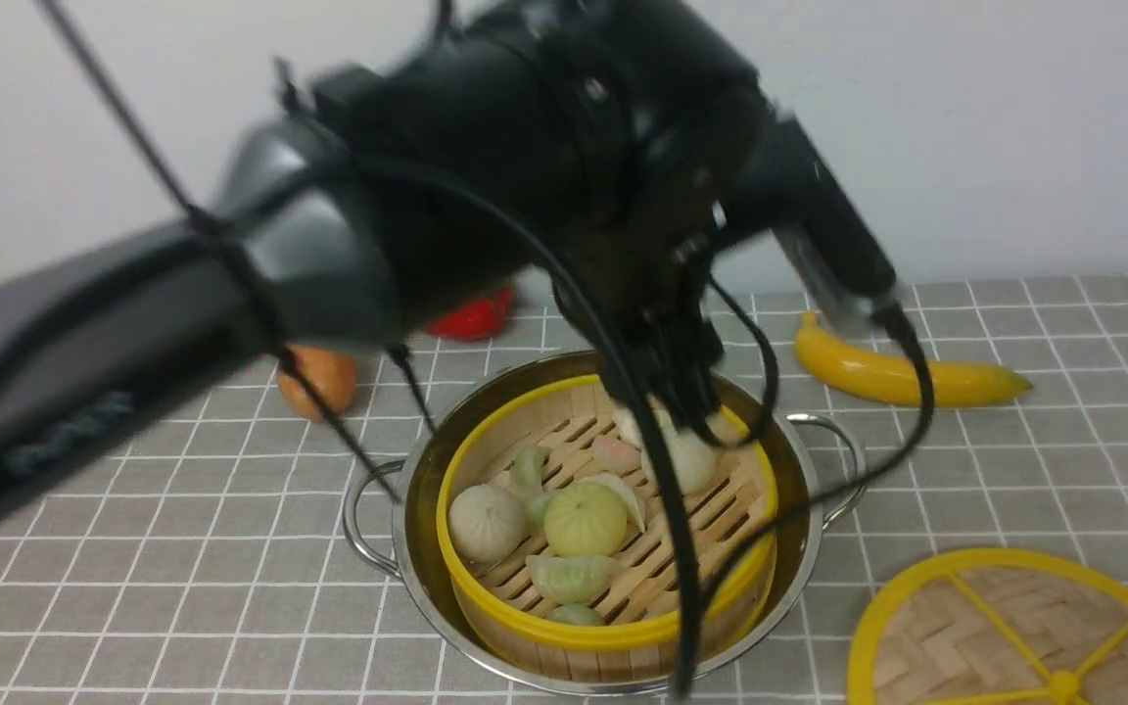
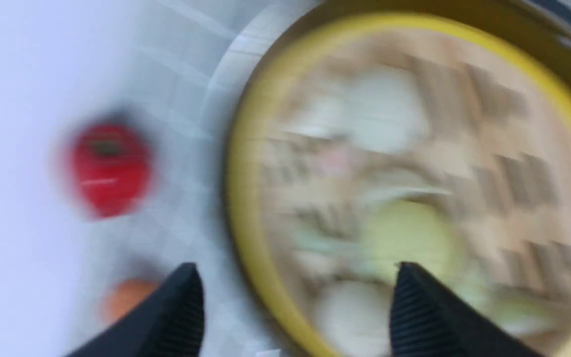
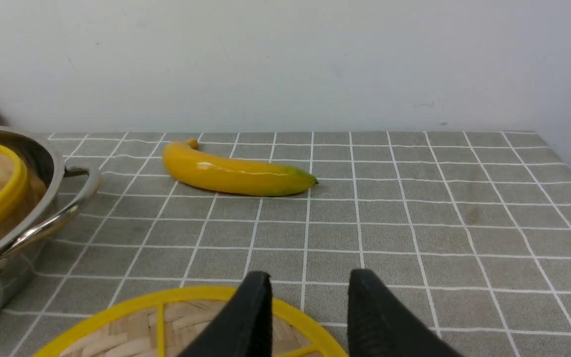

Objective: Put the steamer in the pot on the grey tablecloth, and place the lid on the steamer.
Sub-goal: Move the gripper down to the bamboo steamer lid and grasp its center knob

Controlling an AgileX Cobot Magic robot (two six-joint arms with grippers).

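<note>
Your main risk is the crowding over the pot (image 1: 420, 490). The left gripper (image 2: 296, 270) hangs just above the steamer (image 1: 574, 641) with its fingers spread and nothing between them, and the left wrist view is badly smeared. A black cable (image 1: 683, 558) from that arm droops across the steamer in the front view. I cannot tell whether it touches the rim, but if it does, it could tip the basket or drag the pot as the arm pulls away. If you bring the lid (image 1: 995, 627) over before that arm is clear, the two arms will likely meet.

The lid is the second worry. It lies flat on the grey tablecloth (image 1: 182, 548) at the near right corner, partly cut off by the front view. The right gripper (image 3: 310, 275) sits well clear of it, fingers parted and empty. A thin disc lying flat gives little to bite — a shallow pinch may slide it or bunch the cloth.

The steamer sits inside the pot, near the middle of the cloth's near edge, its yellow rim a little above the steel one. It is slatted bamboo with pale and green toy buns on its floor — light, I'd judge, and easily nudged.
</note>
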